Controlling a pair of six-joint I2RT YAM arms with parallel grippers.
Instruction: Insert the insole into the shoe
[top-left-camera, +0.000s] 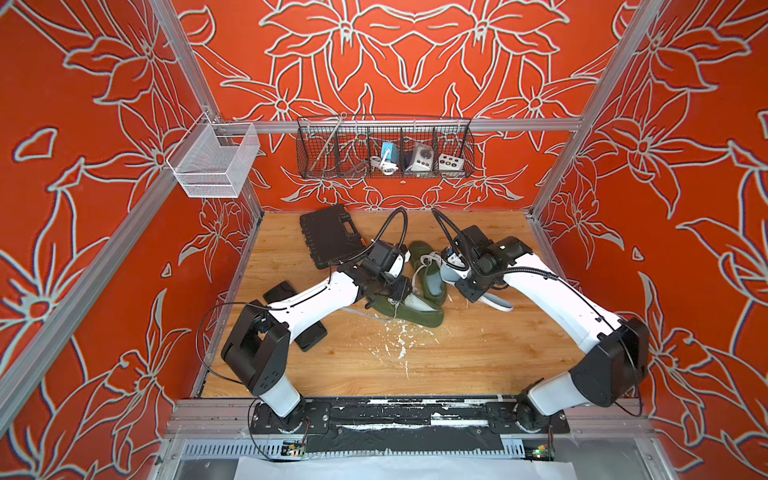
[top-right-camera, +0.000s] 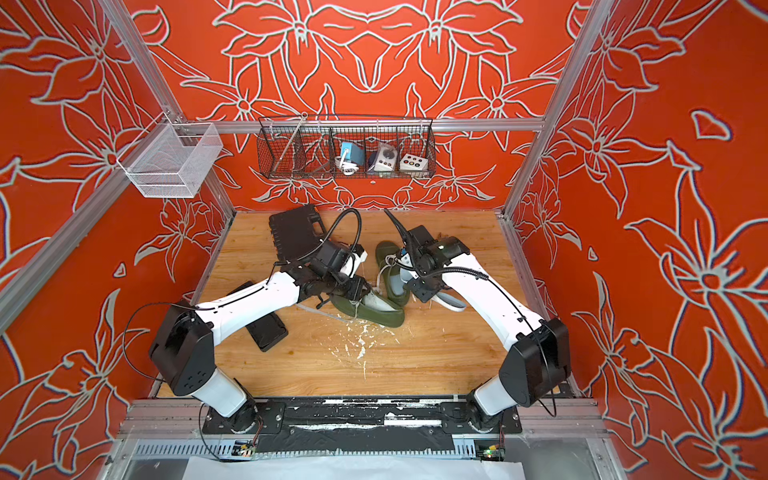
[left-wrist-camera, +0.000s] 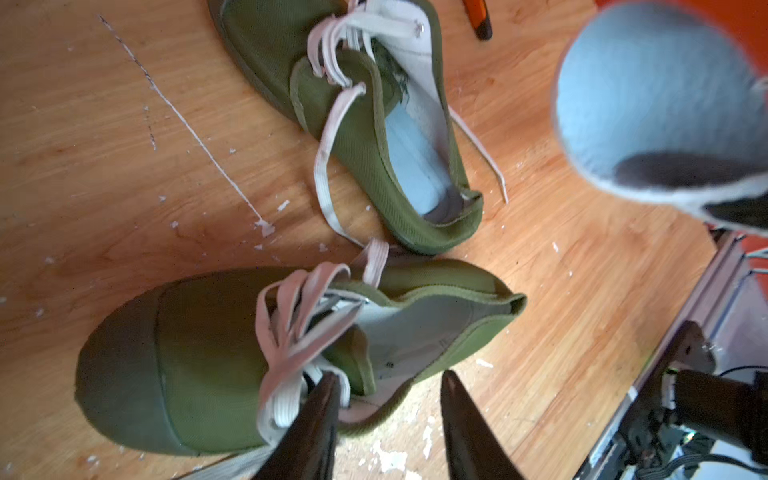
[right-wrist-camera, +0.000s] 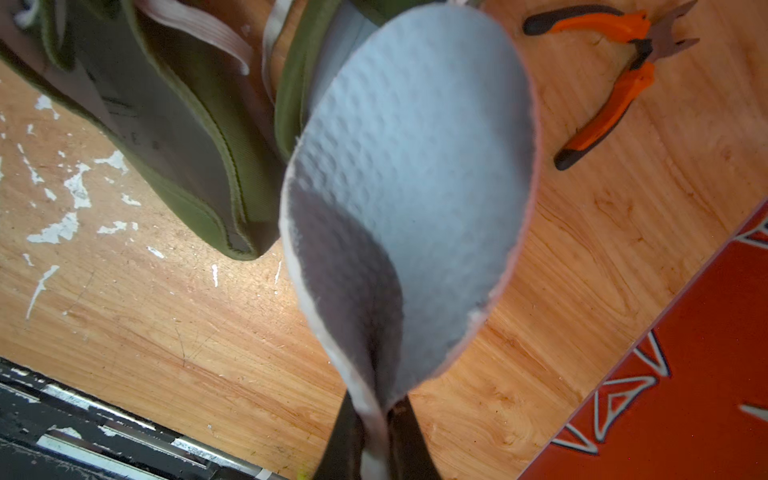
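Insole (right-wrist-camera: 407, 187): uninserted, pinched in right gripper (right-wrist-camera: 378, 415) near empty shoe (left-wrist-camera: 199, 353). Left gripper (left-wrist-camera: 390, 376): jaws apart astride that shoe's rim.

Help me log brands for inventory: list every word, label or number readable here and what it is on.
No text reads clearly.
Small dark print on the pale lining of the nearer olive-green canvas shoe: too blurred to read.
White plastic button box in the black wire basket: nothing legible.
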